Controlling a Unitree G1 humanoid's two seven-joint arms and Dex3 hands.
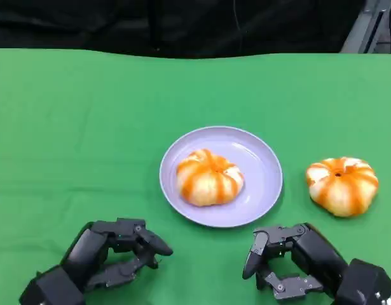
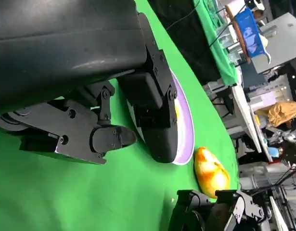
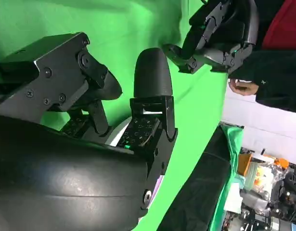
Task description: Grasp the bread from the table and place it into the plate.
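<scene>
A lilac plate lies mid-table with one orange-and-white striped bread roll on it. A second roll of the same kind sits on the green cloth just right of the plate. My right hand rests low near the table's front, in front of and slightly left of that roll, fingers apart and holding nothing. My left hand rests at the front left, also empty with fingers spread. The left wrist view shows its own fingers, the plate's rim, the loose roll and the right hand.
Green cloth covers the whole table, and its far edge meets a dark background. In the right wrist view the left hand shows across the cloth, and a person stands beside the table with a hand near its edge.
</scene>
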